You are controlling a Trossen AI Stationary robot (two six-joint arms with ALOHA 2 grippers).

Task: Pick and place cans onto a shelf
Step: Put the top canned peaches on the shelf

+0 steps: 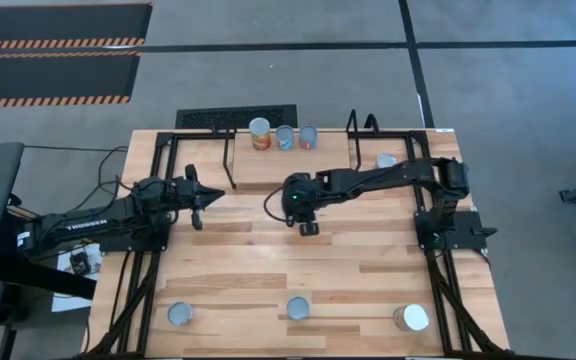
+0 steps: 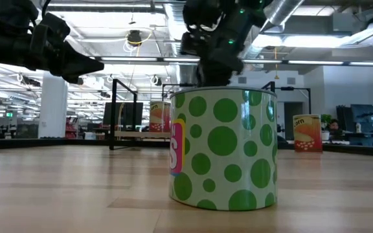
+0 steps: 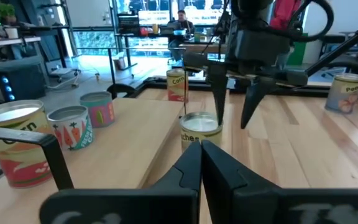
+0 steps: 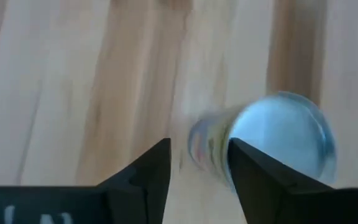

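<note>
Hovering over a silver-topped can (image 3: 200, 129), the right claw (image 3: 232, 117) is about half open.

A white cylindrical can with green polka dots (image 2: 224, 150) stands upright on the light wooden worktop (image 2: 70, 194), close to the camera and filling the middle of the view. Above it hangs a dark robot arm (image 2: 222, 35) with a small green light, reaching down behind the can's top rim. A second dark arm (image 2: 34, 42) juts in from the upper left, well above the worktop. Farther back stand thin black metal shelf uprights (image 2: 123, 113), a tan-labelled can (image 2: 158, 118) beside them, and another tan-labelled can (image 2: 307, 133) off to the right.
</note>
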